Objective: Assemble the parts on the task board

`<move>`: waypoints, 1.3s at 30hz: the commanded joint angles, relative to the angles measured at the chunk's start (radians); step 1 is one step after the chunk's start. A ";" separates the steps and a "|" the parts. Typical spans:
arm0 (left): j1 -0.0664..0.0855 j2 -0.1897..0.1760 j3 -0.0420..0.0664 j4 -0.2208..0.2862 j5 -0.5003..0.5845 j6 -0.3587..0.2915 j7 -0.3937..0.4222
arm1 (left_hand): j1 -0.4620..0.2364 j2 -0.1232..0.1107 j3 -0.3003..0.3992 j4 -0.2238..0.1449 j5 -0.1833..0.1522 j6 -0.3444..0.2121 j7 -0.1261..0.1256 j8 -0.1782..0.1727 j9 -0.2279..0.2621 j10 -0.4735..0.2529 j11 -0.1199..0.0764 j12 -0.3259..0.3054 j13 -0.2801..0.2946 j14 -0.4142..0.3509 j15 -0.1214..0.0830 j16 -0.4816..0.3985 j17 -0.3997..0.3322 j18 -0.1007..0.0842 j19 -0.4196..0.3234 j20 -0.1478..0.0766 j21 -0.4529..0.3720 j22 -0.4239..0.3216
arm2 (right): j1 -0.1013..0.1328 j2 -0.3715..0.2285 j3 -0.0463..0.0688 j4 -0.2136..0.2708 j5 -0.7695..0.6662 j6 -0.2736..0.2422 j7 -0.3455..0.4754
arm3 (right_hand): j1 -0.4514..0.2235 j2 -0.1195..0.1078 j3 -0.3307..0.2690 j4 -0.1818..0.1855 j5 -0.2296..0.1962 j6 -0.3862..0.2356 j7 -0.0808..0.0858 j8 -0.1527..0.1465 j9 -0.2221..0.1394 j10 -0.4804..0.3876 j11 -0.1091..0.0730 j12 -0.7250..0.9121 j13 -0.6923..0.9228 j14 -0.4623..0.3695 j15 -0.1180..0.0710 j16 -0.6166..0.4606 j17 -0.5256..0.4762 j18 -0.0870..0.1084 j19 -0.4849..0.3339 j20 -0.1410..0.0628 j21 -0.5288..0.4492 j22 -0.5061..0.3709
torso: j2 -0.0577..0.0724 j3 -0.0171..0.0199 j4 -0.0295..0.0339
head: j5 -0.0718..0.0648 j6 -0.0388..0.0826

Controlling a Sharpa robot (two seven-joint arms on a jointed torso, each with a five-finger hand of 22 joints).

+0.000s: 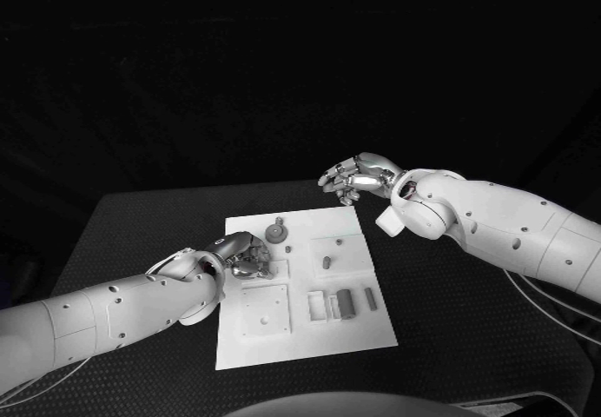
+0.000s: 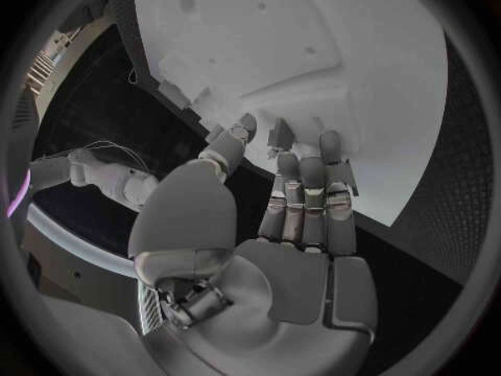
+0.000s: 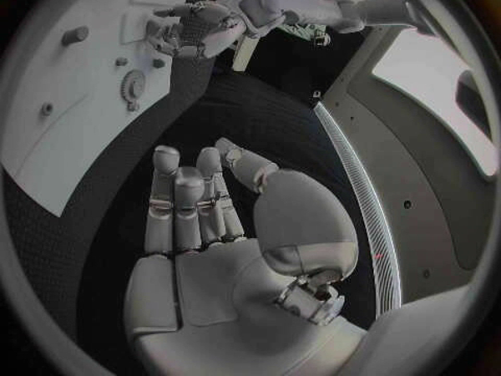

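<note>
Black table (image 1: 150, 226), dark room. The parts (image 1: 342, 302) lie small on the white board (image 1: 313, 339); likely light, rigid, best pinched at the sides. Left hand (image 1: 244, 258) rests there, grip unclear; right hand (image 1: 359, 178) hovers beyond, empty, fingers loosely curled.

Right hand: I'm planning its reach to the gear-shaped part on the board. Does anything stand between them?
Nothing visible does. The right hand hovers past the task board's far edge, with bare board between it and the gear-shaped part.

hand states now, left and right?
Left hand: over the task board, fingertips on it; cannot tell if it holds anything.
Right hand: open, holding nothing.
</note>
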 commanded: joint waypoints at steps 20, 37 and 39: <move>0.003 -0.044 0.062 0.045 0.101 0.153 -0.065 | -0.017 0.018 0.005 0.024 0.005 0.001 0.034 0.016 0.004 0.001 0.014 0.004 -0.001 0.001 0.007 -0.001 -0.004 -0.015 0.002 0.003 -0.005 -0.042 | -0.001 0.000 0.001 -0.003 -0.005 0.014 0.008 | 0.002 -0.004 -0.007 -0.002 0.004 0.001 0.008 -0.005 -0.002 0.002 -0.002 0.006 -0.002 0.004 -0.005 -0.003 -0.001 0.016 0.005 -0.003 -0.003 0.012 | -0.001 0.0011 -0.0007 | 0.000 0.001; 0.053 -0.036 0.063 0.027 0.003 0.314 -0.074 | 0.027 0.060 0.059 0.030 0.018 -0.016 0.033 -0.001 -0.015 0.004 0.013 0.007 -0.001 0.006 0.007 0.000 -0.005 -0.015 0.005 0.003 -0.001 -0.044 | -0.001 0.003 0.000 -0.006 -0.005 0.015 0.006 | 0.002 -0.004 -0.007 -0.001 0.004 0.002 0.008 -0.005 -0.002 0.002 -0.002 0.006 -0.003 0.004 -0.005 -0.003 -0.001 0.016 0.005 -0.002 -0.003 0.012 | 0.001 0.0006 -0.0021 | 0.001 0.002; 0.053 -0.035 0.063 0.026 0.003 0.320 -0.068 | 0.030 0.063 0.065 0.034 0.019 -0.017 0.028 -0.003 -0.018 0.013 0.007 0.013 0.001 0.015 0.002 0.005 -0.003 -0.015 0.015 -0.001 0.002 -0.041 | -0.001 0.003 0.000 -0.006 -0.004 0.015 0.006 | 0.002 -0.004 -0.007 -0.001 0.004 0.002 0.008 -0.006 -0.002 0.002 -0.002 0.006 -0.003 0.004 -0.005 -0.003 -0.001 0.016 0.005 -0.002 -0.003 0.012 | 0.001 0.0006 -0.0024 | 0.001 0.002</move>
